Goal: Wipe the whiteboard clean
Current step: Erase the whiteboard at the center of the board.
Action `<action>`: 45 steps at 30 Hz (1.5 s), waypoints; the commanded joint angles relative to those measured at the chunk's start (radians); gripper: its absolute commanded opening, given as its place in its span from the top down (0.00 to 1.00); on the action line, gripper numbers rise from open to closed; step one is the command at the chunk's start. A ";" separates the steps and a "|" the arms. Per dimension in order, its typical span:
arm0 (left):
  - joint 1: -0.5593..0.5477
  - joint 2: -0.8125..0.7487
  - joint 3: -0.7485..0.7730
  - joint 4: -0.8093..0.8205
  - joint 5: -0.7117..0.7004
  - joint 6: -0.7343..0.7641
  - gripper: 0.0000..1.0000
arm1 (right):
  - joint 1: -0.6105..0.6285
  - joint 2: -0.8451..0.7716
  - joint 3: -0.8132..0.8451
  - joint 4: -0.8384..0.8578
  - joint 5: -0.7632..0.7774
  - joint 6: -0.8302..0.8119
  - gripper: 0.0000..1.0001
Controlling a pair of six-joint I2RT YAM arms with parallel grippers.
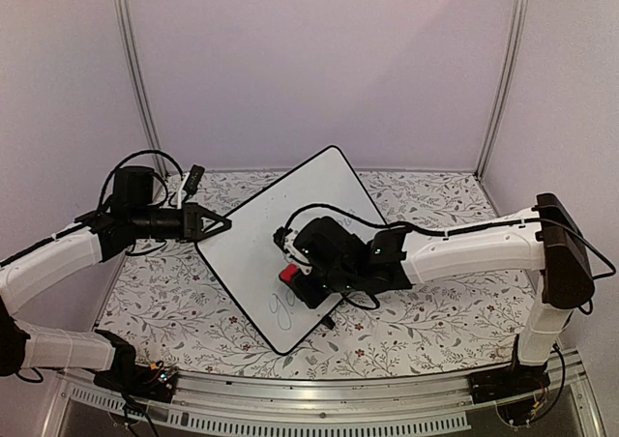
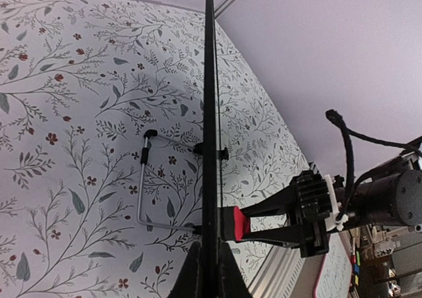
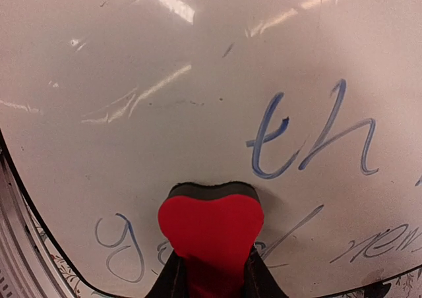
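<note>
The whiteboard (image 1: 280,200) stands turned like a diamond at mid-table, white with a thin black frame. Blue handwriting (image 3: 310,140) remains on it, with more along its lower edge (image 1: 283,308). My left gripper (image 1: 222,226) is shut on the board's left edge; the left wrist view shows the board (image 2: 210,80) edge-on between its fingers (image 2: 191,275). My right gripper (image 1: 290,268) is shut on a red eraser (image 3: 211,229), whose dark felt face (image 3: 211,191) presses against the board (image 3: 198,67). The eraser (image 2: 236,223) also shows in the left wrist view, touching the board.
A floral cloth (image 1: 426,321) covers the table. A wire stand (image 2: 142,192) sticks out behind the board. Metal posts (image 1: 135,70) and plain walls close in the back and sides. A slotted rail (image 1: 319,413) runs along the near edge.
</note>
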 commanded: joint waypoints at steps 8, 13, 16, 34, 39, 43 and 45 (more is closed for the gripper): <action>-0.002 -0.006 -0.015 0.022 0.038 0.015 1.00 | -0.052 0.100 0.225 -0.040 0.032 -0.090 1.00; -0.002 -0.007 -0.014 0.020 0.038 0.014 1.00 | -0.084 0.127 0.296 -0.050 0.013 -0.112 1.00; -0.002 -0.008 -0.015 0.020 0.037 0.015 1.00 | -0.089 0.140 0.315 -0.061 0.003 -0.118 1.00; 0.007 -0.003 -0.015 0.023 0.043 0.011 1.00 | 0.011 0.071 0.065 -0.031 -0.024 -0.065 1.00; 0.005 -0.001 -0.015 0.025 0.041 0.012 1.00 | 0.008 0.025 -0.004 -0.035 0.014 -0.041 1.00; 0.006 -0.001 -0.016 0.024 0.040 0.012 1.00 | -0.016 -0.001 -0.036 -0.036 0.020 -0.032 1.00; 0.006 -0.001 -0.016 0.024 0.040 0.012 1.00 | -0.033 -0.012 -0.045 -0.034 0.020 -0.026 1.00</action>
